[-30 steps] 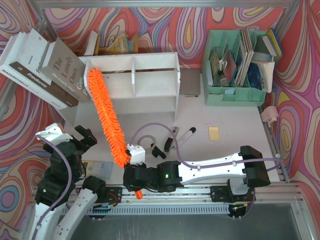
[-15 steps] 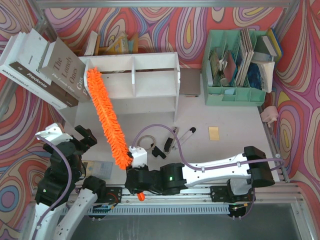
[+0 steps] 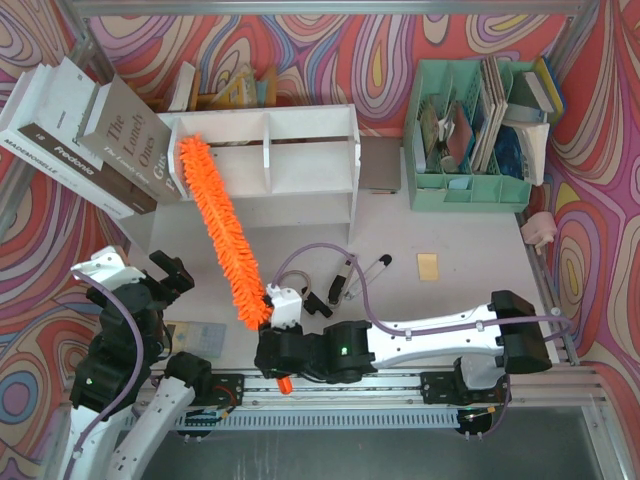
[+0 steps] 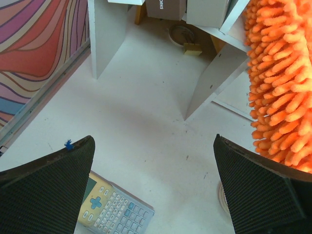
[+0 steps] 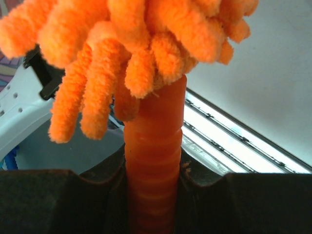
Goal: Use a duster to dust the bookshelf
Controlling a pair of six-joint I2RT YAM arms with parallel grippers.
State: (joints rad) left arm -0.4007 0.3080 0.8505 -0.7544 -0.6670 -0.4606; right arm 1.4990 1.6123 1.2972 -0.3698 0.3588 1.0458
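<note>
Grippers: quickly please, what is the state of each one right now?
Left gripper: open, holding nothing.
Right gripper: closed on the handle of the duster.

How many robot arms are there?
2. The left arm is at the bottom left, with the left gripper open over the table. The right arm lies along the near edge, with the right gripper shut on the duster.

Spread fingers (image 4: 46,190) over, seemingly, a calculator (image 4: 114,214) (duster (image 4: 280,73) at right)
</note>
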